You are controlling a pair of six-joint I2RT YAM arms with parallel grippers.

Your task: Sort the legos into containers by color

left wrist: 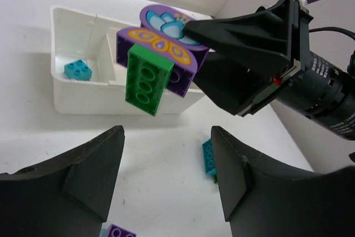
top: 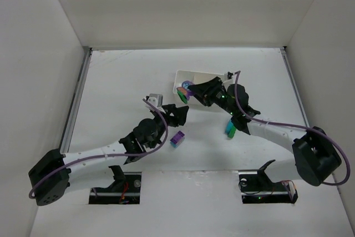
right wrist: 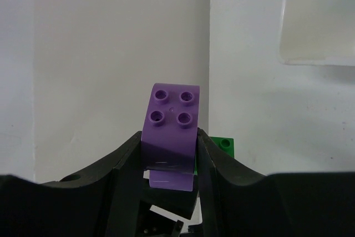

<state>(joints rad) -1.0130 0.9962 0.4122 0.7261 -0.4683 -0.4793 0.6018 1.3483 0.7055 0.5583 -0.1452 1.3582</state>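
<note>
Left gripper [left wrist: 166, 137] fingers spread apart and empty, right gripper [right wrist: 169, 140] clamped on a purple brick [right wrist: 172, 117] with 1 green brick [left wrist: 147, 81] apparently stuck beneath, raised by the white tray [left wrist: 72, 98], 1 teal brick [left wrist: 77, 69] in its end compartment.

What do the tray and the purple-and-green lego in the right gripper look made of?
The tray looks like thin white plastic, semi-gloss, with moulded dividers. The purple piece clamped in the right gripper seems hard, glossy moulded plastic: crisp studs, printed butterfly pattern. The green brick stuck to it looks the same, with hollow tubes underneath.
</note>
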